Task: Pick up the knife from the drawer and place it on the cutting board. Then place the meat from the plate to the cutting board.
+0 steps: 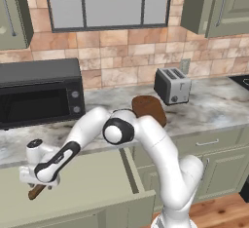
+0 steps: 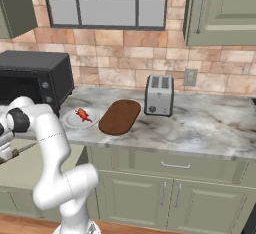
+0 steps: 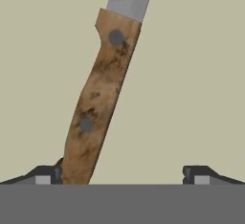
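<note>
Knife (image 3: 98,103) flat on pale floor of open drawer (image 1: 97,183), wooden handle between spread fingers (image 3: 45,175), butt beside one fingertip, nothing pinched. Gripper (image 1: 36,183) low over drawer, handle end poking out beneath. Farther back on table (image 2: 210,123): plate (image 2: 70,120) holding meat (image 2: 82,114), cutting board (image 2: 120,116) bare just beside plate, toaster (image 2: 159,95) right of board, microwave (image 1: 39,93) at wall.
</note>
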Robot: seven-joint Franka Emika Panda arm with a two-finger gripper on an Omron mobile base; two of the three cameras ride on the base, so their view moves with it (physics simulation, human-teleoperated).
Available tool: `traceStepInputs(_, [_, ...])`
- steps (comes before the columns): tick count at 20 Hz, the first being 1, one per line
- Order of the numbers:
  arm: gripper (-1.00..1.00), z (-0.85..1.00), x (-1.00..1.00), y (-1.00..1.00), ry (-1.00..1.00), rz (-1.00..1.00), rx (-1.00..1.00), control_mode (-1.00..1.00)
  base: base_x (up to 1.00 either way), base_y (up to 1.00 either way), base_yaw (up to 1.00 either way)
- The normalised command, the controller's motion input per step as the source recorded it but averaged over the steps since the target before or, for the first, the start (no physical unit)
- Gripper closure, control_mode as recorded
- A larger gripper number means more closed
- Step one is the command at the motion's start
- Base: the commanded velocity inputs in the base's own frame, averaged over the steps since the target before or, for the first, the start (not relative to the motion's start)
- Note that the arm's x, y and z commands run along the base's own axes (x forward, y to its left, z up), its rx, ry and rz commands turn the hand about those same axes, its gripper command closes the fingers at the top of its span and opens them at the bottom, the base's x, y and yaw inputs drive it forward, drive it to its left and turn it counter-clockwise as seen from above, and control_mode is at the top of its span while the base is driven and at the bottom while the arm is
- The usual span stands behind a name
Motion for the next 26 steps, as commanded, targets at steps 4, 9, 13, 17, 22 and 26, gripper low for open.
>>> traceStepInputs(4, [-1.0, -0.2, 0.12, 0.1, 0.0, -0.01, -0.03, -1.0, 0.0, 0.0, 0.0])
traceStepInputs(9, [-1.0, -0.17, 0.16, 0.17, 0.0, -0.02, -0.04, -1.0, 0.0, 0.0, 0.0])
traceStepInputs(13, [-1.0, -0.2, 0.16, 0.12, 0.0, -0.01, -0.04, -1.0, 0.0, 0.0, 0.0])
traceStepInputs(17, [-1.0, -0.13, 0.1, 0.16, 0.0, 0.0, -0.01, -1.0, 0.0, 0.0, 0.0])
traceStepInputs(22, [-1.0, -0.07, 0.06, 0.11, 0.0, 0.0, 0.0, -1.0, 0.0, 0.0, 0.0])
traceStepInputs(26, [-1.0, -0.01, 0.02, 0.0, 0.0, 0.0, 0.0, -1.0, 0.0, 0.0, 0.0])
